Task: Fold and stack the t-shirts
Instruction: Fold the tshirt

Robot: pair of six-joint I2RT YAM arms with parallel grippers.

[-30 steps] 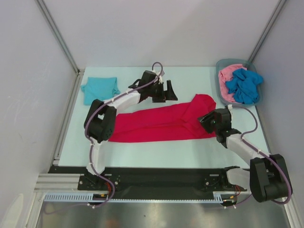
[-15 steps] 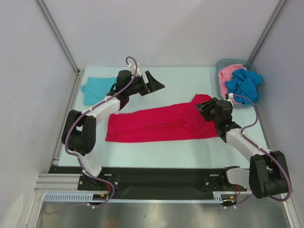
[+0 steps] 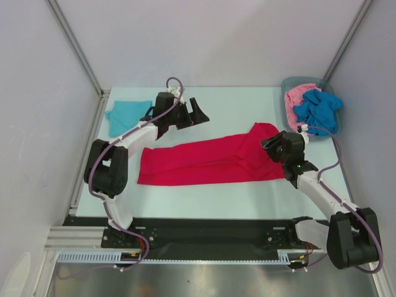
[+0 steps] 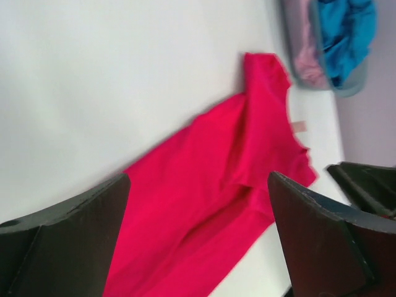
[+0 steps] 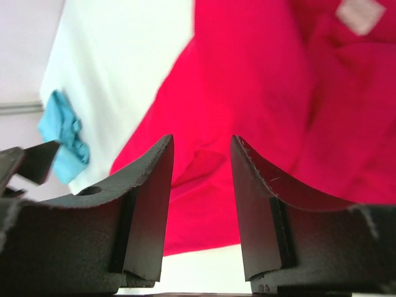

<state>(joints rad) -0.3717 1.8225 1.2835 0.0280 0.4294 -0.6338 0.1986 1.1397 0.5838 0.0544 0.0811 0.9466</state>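
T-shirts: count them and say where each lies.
4. Red t-shirt spread across mid-table; teal t-shirt folded at far left; pink t-shirt and blue t-shirt heaped in the grey bin, where more may hide.

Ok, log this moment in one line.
red t-shirt: spread long, unstacked | left gripper: open, empty | right gripper: open, over red t-shirt

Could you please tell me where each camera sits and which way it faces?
Top external: above and behind the bases, looking down on the table, both arms visible.
Left wrist: facing right over the red t-shirt toward the grey bin, between its own fingers.
Right wrist: facing left toward the teal t-shirt, between its own fingers.
Shared: all three show the red t-shirt.
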